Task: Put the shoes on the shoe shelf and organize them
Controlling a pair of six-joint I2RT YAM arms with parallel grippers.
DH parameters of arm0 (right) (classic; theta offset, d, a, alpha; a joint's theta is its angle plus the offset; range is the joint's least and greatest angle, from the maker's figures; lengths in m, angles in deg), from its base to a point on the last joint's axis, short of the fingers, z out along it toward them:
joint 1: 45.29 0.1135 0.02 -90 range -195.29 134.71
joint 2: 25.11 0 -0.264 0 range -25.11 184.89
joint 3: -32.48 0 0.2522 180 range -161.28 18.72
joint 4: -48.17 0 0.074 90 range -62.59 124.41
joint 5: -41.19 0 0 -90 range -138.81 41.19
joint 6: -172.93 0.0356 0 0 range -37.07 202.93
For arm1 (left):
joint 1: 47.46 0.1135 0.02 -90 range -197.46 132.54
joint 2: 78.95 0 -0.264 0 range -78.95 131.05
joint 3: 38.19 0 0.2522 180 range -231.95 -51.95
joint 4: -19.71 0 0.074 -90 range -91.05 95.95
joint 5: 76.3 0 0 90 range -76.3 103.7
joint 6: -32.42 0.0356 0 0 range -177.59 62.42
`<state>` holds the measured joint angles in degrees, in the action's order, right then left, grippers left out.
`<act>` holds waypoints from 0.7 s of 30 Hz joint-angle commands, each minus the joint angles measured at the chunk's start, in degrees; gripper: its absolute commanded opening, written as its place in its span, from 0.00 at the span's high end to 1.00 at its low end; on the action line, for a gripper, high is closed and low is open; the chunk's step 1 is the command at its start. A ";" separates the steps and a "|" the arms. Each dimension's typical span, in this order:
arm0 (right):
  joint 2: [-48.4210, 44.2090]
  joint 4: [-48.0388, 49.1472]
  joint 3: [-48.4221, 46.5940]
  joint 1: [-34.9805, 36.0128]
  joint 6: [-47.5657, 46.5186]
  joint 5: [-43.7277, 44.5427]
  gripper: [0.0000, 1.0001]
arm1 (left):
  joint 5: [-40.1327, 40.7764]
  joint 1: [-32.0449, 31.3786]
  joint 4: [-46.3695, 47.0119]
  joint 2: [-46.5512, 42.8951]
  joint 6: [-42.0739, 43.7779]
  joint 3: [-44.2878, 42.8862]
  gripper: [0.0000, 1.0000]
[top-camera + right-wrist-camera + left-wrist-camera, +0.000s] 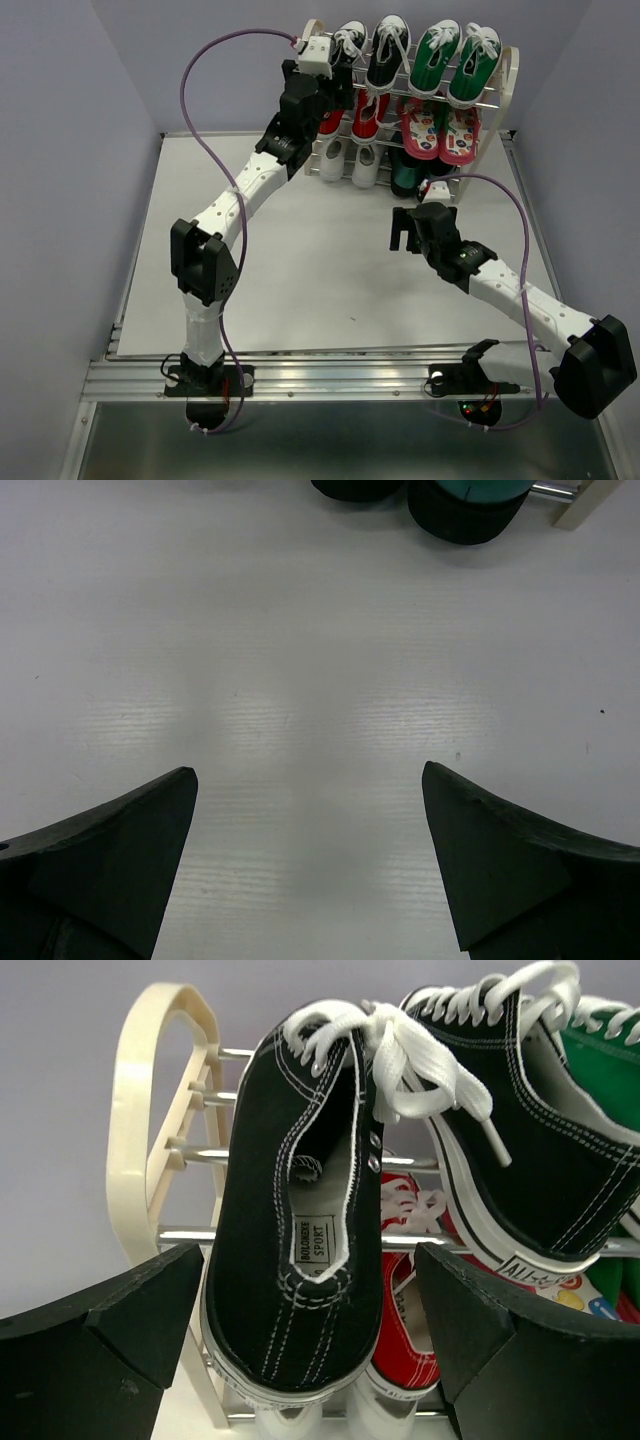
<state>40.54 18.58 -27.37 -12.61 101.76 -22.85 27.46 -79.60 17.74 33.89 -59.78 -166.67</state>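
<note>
The cream shoe shelf (508, 75) stands at the back of the table. Two black sneakers (385, 55) sit on its top tier at the left, red sneakers (367, 115) on the tier below, white sneakers (350, 160) at the bottom. My left gripper (338, 80) is open at the top left of the shelf. In the left wrist view the left gripper (310, 1260) has its fingers on either side of the left black sneaker's (290, 1160) heel, with a gap on the right. My right gripper (403, 232) is open and empty over bare table (308, 775).
Green sneakers (455, 60) fill the top tier's right half, pink patterned shoes (440, 130) sit below them, and dark green boots (408, 172) at the bottom right. The boots (460, 510) show just beyond my right gripper. White table (300, 270) lies in front of the shelf.
</note>
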 commanded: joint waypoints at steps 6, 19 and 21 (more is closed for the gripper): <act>-0.43 2.39 0.03 0.01 -0.37 0.33 0.00 | -1.80 0.06 -1.33 -2.54 5.62 -2.60 0.01; -0.26 2.39 0.03 0.01 -0.55 1.47 0.00 | -4.00 0.24 -5.20 4.49 7.12 -11.49 0.01; -0.26 2.39 0.03 0.01 -0.64 1.56 0.00 | -3.92 0.32 -5.46 4.58 7.12 -11.49 0.01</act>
<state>40.54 18.58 -27.37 -12.61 101.76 -22.76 24.62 -79.58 11.60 38.37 -53.88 -175.43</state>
